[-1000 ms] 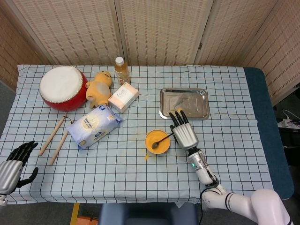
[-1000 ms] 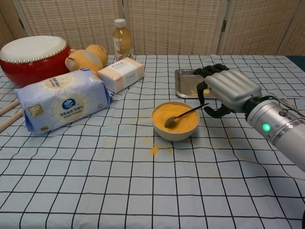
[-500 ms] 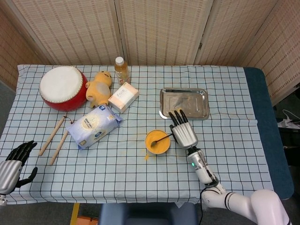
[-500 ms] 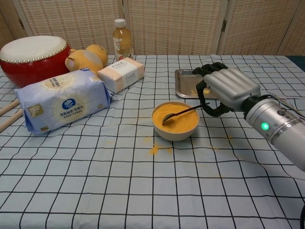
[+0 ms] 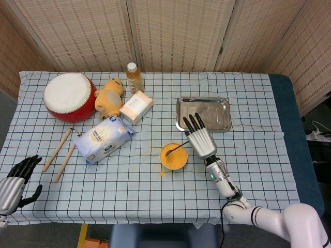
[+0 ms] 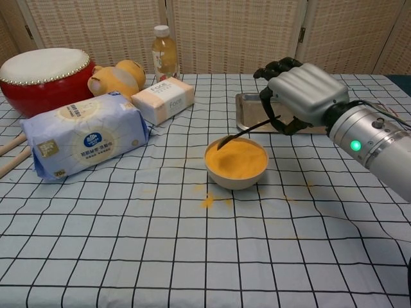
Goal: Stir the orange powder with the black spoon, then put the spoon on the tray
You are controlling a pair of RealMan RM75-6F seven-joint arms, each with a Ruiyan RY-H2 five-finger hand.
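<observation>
1. Open room first: the checked tablecloth is bare along the near edge and on the right side, so from the bowl there's free cloth at 5, 6 and 7 o'clock. The clutter sits at 9 to 11 o'clock from the bowl.
2. The metal tray is at about 1 o'clock from the bowl, near the far half of the table, not touching it. Shallow, rectangular, shiny, raised rim, rounded corners.
3. The bowl is small and round, pale outside, filled with orange powder – matte, fine-grained. A little has spilled on the cloth at 7 o'clock, just beside the bowl.
4. The black spoon is thin and dark. It's tilted, handle higher toward the right, and its scoop end sits over the bowl's far-left rim – in the chest view it looks clear of the powder.
5. The right hand pinches the spoon's handle end, fingers curled, above the cloth between bowl and tray.
6. The left hand is over the table's near-left corner, fingers apart, holding nothing.
7. Other stuff: red drum with a white skin, two wooden sticks, soft wipes pack, yellow plush toy, small box, bottle.
</observation>
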